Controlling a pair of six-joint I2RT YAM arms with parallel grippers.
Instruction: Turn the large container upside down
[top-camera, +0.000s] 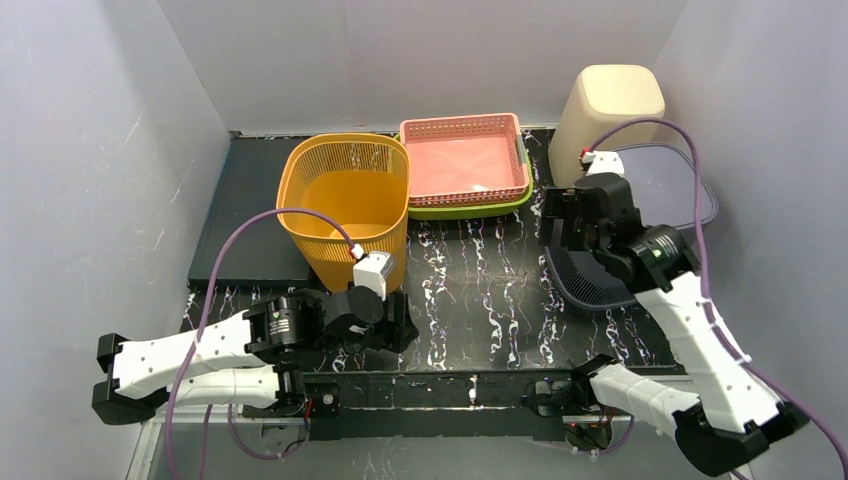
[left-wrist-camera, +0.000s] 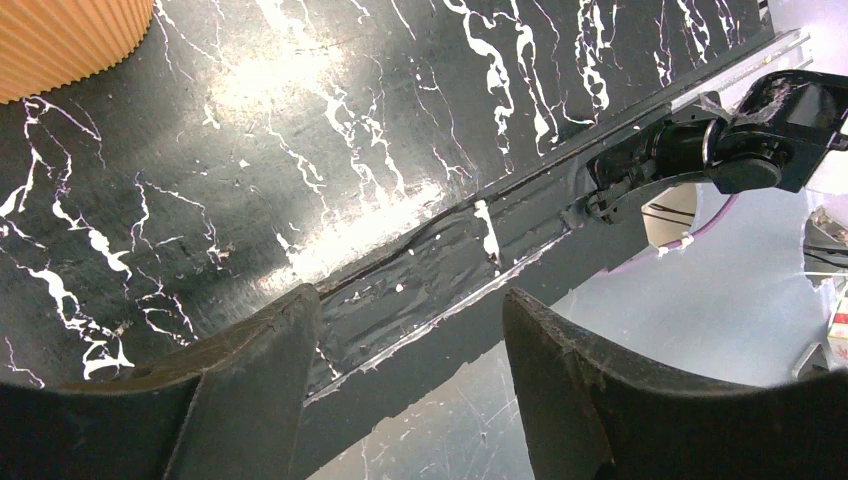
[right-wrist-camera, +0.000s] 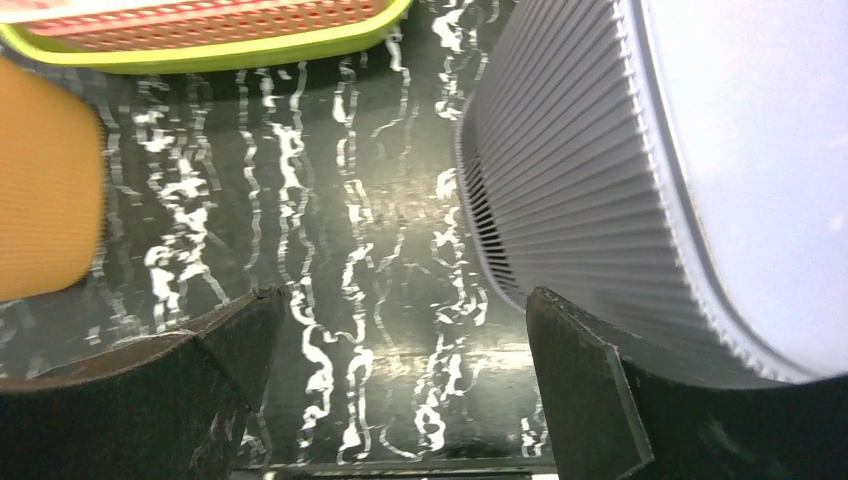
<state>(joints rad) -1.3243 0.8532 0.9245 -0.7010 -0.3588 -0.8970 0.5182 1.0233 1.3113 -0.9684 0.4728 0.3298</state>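
The large grey container (top-camera: 670, 185) sits at the right edge of the desk (top-camera: 480, 290), towards the far right corner. Its smooth pale bottom faces up and its ribbed wall (right-wrist-camera: 600, 200) flares down to the marbled surface.

The right tool (top-camera: 556, 222) hovers at the container's left side. Its fingers are spread wide with nothing between them. In the right wrist view one finger (right-wrist-camera: 590, 390) lies right against the ribbed wall, but I cannot tell whether it touches. The right arm rises from its base at the near right corner, folds at the elbow and reaches toward the far edge.

A beige bin (top-camera: 610, 105) stands upside down just behind the container, in the far right corner. At the middle of the far edge, a pink tray (top-camera: 465, 160) is stacked in a green tray (top-camera: 470, 208). Left of them an orange basket (top-camera: 345, 200) stands upright, mouth up.

The left arm lies low along the near edge, its forearm stretched rightward. The left tool (top-camera: 398, 325) sits just in front of the orange basket, fingers (left-wrist-camera: 250, 390) apart and empty.
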